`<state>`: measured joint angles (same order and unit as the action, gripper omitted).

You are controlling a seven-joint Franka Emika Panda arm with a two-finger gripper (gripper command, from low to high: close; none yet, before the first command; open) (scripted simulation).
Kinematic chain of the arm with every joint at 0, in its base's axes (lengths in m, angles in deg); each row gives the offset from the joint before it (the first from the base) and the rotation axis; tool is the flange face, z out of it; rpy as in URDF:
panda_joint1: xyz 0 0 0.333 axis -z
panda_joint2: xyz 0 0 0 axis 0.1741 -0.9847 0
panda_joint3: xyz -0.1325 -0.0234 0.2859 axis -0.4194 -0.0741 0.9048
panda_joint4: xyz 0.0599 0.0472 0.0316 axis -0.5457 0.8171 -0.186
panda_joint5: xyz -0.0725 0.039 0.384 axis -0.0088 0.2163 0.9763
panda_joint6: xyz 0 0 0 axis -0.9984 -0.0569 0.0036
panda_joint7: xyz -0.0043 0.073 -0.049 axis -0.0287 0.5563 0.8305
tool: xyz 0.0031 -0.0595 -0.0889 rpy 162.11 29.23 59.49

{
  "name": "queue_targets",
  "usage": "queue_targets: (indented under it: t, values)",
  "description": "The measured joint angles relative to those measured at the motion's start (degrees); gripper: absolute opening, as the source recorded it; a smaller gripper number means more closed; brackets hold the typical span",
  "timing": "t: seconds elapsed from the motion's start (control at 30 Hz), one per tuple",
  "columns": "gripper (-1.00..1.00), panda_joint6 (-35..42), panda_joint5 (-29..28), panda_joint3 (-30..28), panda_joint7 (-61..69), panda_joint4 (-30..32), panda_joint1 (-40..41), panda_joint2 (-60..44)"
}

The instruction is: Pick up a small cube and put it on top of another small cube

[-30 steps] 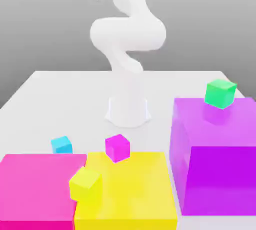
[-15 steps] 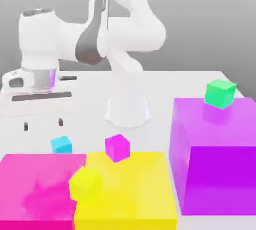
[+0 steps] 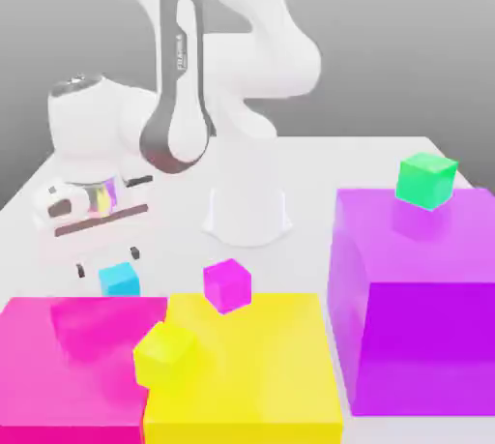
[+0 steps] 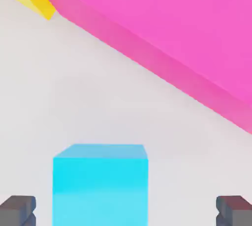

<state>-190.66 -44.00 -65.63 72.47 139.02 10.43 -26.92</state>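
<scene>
gripper hangs with its fingers wide apart over the cyan cube on the table, near the pink block. the cube sits off-centre between them, so descending uncorrected could clip or shove it.

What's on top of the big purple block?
A small green cube sits on the top face of the purple block, near its rear edge. The patch of top directly beneath the cube is covered, so I can't tell what it looks like.
</scene>
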Motion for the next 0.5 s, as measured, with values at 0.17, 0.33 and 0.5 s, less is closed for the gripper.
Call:
queue_targets:
  t: [0.17, 0.33, 0.5]
  values:
    - [0.0, -1.19, 14.86, 7.32, 10.86, -1.66, 3.94, -3.83]
    - [0.0, -2.76, 26.1, 14.89, 19.18, -3.04, 8.74, -7.19]
    - [0.0, -4.87, 35.71, 22.15, 26.23, -4.1, 13.49, -10.3]
